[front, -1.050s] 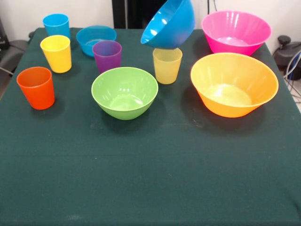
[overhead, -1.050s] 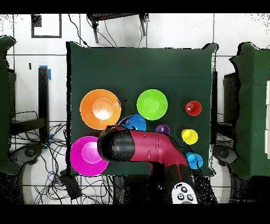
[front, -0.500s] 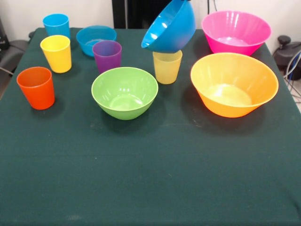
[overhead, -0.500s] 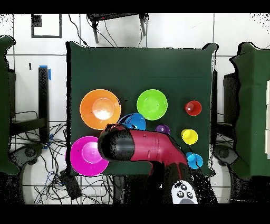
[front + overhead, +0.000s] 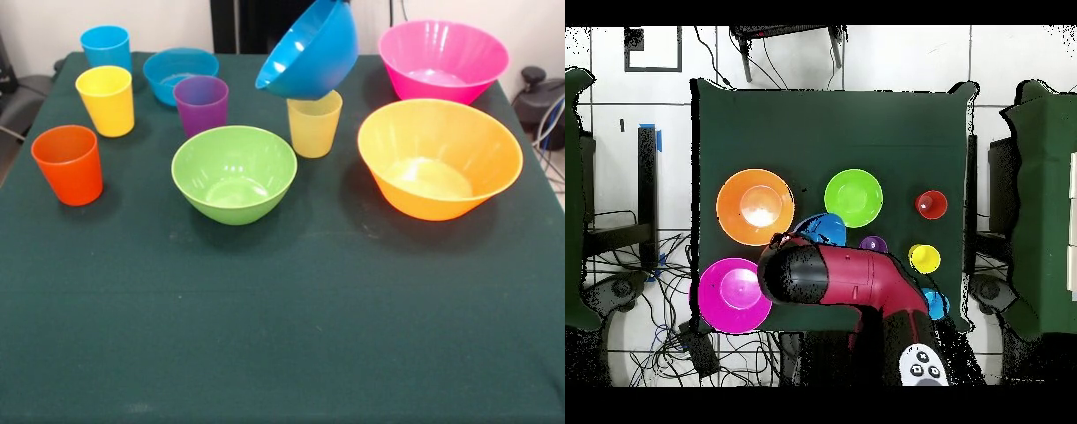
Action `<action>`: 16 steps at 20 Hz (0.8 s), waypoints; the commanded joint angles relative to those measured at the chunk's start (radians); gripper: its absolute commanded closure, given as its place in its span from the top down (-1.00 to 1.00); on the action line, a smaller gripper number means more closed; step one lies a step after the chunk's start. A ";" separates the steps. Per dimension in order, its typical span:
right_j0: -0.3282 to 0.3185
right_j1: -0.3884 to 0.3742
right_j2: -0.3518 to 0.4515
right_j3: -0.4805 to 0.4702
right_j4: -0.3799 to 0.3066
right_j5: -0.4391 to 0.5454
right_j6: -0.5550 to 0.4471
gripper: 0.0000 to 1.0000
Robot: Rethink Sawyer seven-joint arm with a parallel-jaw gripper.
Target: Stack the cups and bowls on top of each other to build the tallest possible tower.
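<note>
The medium blue bowl [image 5: 309,51] hangs tilted in the air at the table's far side, its base just above the pale yellow-green cup [image 5: 314,122]. My gripper holds it by the rim, but its fingers are cut off by the front view's top edge. In the overhead view my red and black arm [image 5: 835,280] covers the gripper, and only an edge of the blue bowl [image 5: 827,228] shows. The green bowl [image 5: 234,172], orange-yellow bowl [image 5: 439,157] and pink bowl [image 5: 443,60] stand separately. The orange cup [image 5: 68,163], yellow cup [image 5: 106,99], blue cup [image 5: 106,46], purple cup [image 5: 201,103] and small blue bowl [image 5: 180,72] stand apart at the left.
All of it stands on a dark green cloth-covered table [image 5: 265,336]. Cables and stands lie on the floor around the table [image 5: 665,330].
</note>
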 commanded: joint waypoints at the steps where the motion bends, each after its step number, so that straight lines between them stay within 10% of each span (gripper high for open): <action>1: -0.027 0.028 0.069 0.047 -0.018 -0.092 0.026 -1.00; 16: -0.053 0.080 0.069 0.058 -0.076 -0.182 0.019 -1.00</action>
